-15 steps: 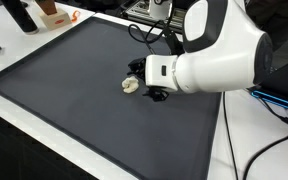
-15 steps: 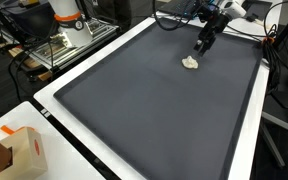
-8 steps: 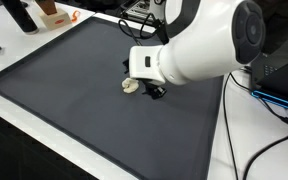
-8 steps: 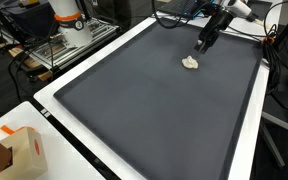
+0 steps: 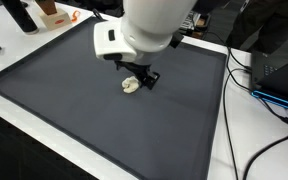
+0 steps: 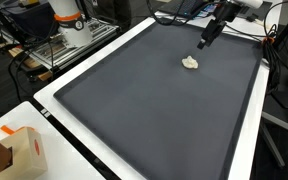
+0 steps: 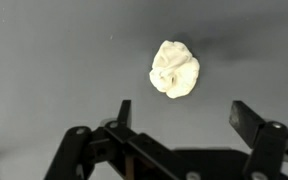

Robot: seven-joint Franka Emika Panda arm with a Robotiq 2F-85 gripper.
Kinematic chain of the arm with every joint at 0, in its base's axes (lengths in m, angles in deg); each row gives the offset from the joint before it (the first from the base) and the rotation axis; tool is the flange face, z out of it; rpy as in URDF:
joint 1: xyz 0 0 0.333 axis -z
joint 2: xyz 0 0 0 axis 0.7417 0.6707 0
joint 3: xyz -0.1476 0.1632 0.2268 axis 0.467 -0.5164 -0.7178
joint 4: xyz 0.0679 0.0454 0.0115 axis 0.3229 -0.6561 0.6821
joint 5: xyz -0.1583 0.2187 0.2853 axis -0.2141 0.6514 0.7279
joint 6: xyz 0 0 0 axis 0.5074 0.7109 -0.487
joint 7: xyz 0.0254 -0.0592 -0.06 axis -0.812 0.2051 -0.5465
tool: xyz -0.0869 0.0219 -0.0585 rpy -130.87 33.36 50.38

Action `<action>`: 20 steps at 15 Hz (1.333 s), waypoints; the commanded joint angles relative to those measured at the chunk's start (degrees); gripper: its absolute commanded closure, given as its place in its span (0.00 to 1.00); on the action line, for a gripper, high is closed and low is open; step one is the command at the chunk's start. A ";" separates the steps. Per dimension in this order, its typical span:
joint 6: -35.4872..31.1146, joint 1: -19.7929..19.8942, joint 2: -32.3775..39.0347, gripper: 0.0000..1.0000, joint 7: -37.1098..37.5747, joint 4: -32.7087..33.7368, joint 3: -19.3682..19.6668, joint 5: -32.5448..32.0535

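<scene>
A small crumpled cream-white lump point(image 7: 174, 69) lies on the dark grey mat point(image 7: 44, 60). It also shows in both exterior views point(image 5: 131, 85) point(image 6: 190, 62). My gripper point(image 7: 184, 112) is open and empty, with its two black fingers wide apart, and hovers above the mat just beside the lump without touching it. In an exterior view the gripper point(image 6: 204, 42) hangs a little past the lump toward the mat's far edge. In an exterior view the white arm point(image 5: 149, 25) covers the mat behind the lump.
The mat point(image 6: 134, 110) lies on a white table point(image 6: 54, 100). A cardboard box point(image 6: 19, 150) stands at the near corner, a wire rack point(image 6: 54, 50) and orange-white object point(image 6: 69, 18) beyond. Black cables point(image 5: 249, 120) trail at the table's side.
The arm has lifted, so the gripper has moved up and a little sideways, staying near the lump. The lump has stayed in place.
</scene>
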 commanded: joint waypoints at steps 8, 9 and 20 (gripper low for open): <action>-5.79 7.97 -14.59 0.00 -12.30 -15.28 -3.29 11.93; -5.80 8.23 -15.20 0.00 -12.72 -15.87 -3.33 12.49; -9.75 8.94 -14.24 0.00 -22.26 -16.73 -4.71 11.78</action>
